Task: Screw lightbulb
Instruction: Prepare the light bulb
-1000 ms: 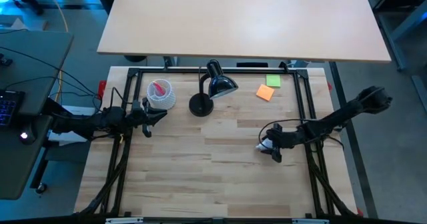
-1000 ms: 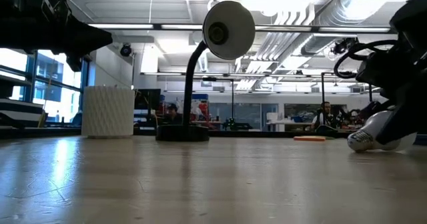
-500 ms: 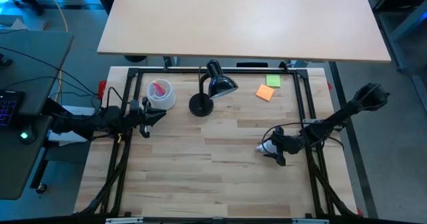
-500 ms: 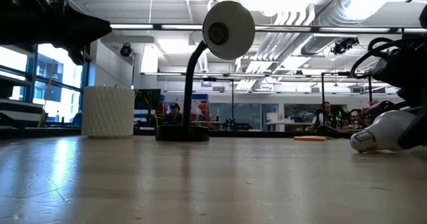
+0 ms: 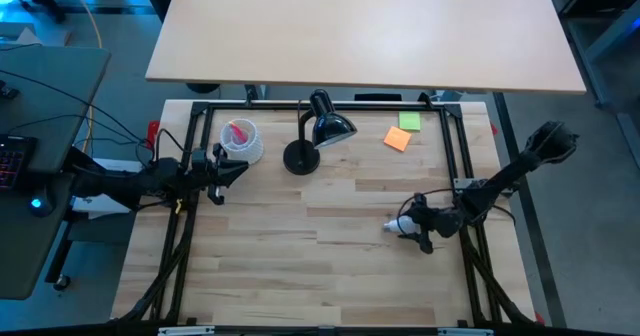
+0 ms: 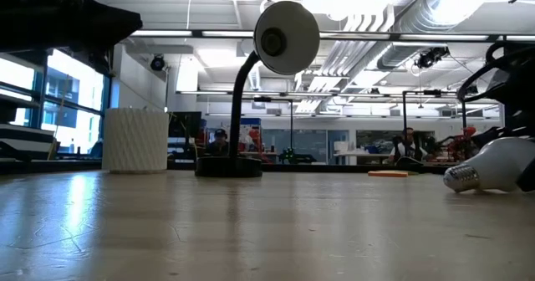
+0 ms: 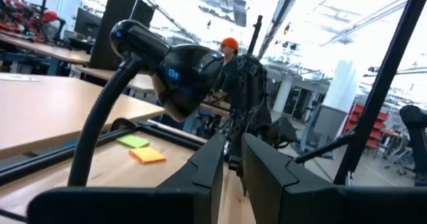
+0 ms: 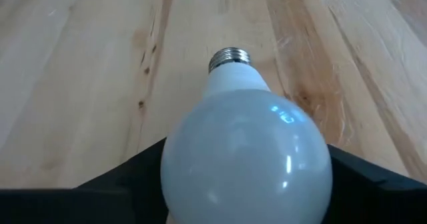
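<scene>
The bulb lies on the tabletop, well apart from the lamp. The right hand grasps it. The left hand, clenched and empty, waits near the lamp.

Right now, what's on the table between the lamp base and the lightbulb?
Nothing. In the high view, only bare wood runs from the lamp base to the lightbulb, which lies between the fingers of the right gripper. The low view agrees.

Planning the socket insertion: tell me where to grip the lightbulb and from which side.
Grip the lightbulb across its wide frosted globe, coming from behind the dome. It lies on its side, screw base pointing away from the right gripper, so that end stays free.
</scene>
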